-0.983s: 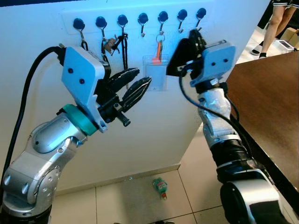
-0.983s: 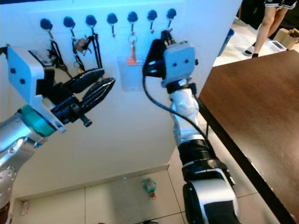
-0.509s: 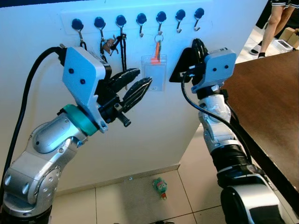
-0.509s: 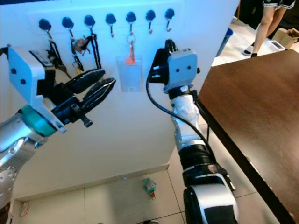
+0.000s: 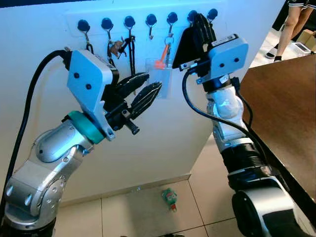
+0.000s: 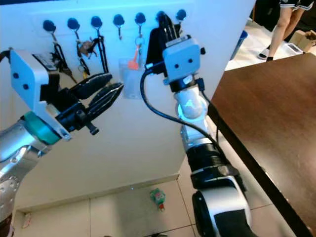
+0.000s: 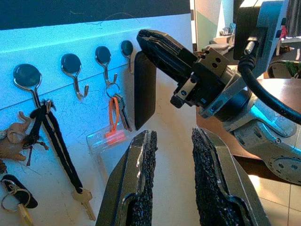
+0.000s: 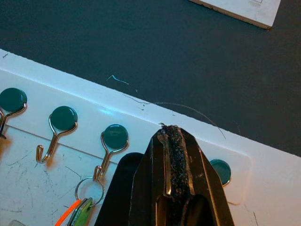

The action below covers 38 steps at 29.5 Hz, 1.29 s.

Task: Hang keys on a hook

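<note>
Here we have a white wall (image 5: 163,128) carrying a row of round-headed hooks (image 5: 151,20), and both our silver arms are raised toward it. Our left arm bends up from the lower left, its forearm angled toward the wall, and the left gripper (image 5: 143,91) sits just below the hooks with its two black fingers (image 7: 141,188) slightly parted, a narrow gap between them and nothing in it. Our right arm rises nearly upright from the lower right beside the dark wooden table (image 5: 286,108), wrist tipped forward, so the right gripper (image 5: 200,24) reaches the hook row near its right end; its fingers are pressed together, and they hold a flat black object. The keys (image 7: 120,109), on a ring with an orange tag (image 7: 112,117) and a clear badge holder (image 5: 159,81), hang from the fifth hook, just beside our right gripper. Further left hang a black lanyard with a key (image 7: 61,157) and a small figure charm (image 7: 11,143). A little green toy (image 5: 169,197) lies on the tiled floor.
</note>
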{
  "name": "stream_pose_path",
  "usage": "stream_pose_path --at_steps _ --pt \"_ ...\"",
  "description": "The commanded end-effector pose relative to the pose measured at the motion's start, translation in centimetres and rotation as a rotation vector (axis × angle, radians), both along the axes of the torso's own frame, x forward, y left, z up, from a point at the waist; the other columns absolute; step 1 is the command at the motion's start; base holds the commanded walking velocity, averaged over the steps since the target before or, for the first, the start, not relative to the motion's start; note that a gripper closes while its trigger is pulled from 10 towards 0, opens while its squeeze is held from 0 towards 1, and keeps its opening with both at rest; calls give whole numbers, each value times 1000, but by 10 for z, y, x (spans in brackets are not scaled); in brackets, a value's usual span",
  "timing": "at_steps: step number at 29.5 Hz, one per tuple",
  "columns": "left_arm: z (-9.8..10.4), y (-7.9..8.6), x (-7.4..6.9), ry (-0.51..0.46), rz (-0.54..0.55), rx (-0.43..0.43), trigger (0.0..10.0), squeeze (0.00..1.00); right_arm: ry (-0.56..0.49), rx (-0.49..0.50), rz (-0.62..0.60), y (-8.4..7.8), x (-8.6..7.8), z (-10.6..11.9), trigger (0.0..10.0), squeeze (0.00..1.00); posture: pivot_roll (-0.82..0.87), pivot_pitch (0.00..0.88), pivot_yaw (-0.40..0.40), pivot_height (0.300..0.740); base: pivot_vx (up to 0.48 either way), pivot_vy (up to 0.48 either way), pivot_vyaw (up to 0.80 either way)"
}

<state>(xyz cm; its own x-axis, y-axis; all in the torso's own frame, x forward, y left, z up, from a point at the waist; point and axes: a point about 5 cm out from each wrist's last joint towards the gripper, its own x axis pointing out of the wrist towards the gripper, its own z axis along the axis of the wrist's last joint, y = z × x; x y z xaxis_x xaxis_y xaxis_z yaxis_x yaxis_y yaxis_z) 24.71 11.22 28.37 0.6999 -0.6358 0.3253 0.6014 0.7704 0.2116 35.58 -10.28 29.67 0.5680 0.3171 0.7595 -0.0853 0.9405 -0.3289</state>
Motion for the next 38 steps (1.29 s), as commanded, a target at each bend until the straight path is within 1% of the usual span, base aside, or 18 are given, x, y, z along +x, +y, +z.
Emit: stream_pose_path --at_steps 1,6,9,12,16,19,24,30,37,38 --pt "-5 -1 0 20 -6 2 10000 0 -5 -23 5 4 0 1 10000 0 123 0 96 740 0 0 0" --pt "-5 -1 0 20 -4 2 10000 0 28 -35 -32 3 6 -4 10000 0 127 0 94 740 0 0 0" --pt "-5 -1 0 21 -5 3 10000 0 99 -57 -97 0 14 -14 10000 0 122 0 97 740 0 0 0" --pt "-5 -1 0 20 -6 4 10000 0 114 -60 -98 0 15 -16 10000 0 120 0 98 740 0 0 0" --pt "-5 -1 0 19 -8 4 10000 0 117 -63 -86 1 14 -17 10000 0 121 0 99 740 0 0 0" --pt "-5 -1 1 17 -9 5 10000 0 101 -74 -59 6 13 -14 10000 0 122 0 97 740 0 0 0" --pt "-5 -1 1 16 -8 6 10000 0 94 -85 -52 9 12 -13 10000 0 123 0 96 740 0 0 0" --pt "-5 -1 1 15 -5 4 10000 0 137 -135 -73 12 18 -18 10000 0 119 0 93 740 0 0 0" --pt "-6 -2 1 16 -8 1 10000 0 125 -182 -95 12 20 -15 10000 0 120 0 91 740 0 0 0" --pt "-6 -2 1 16 -9 1 10000 0 108 -200 -99 13 19 -13 10000 0 121 0 90 740 0 0 0"
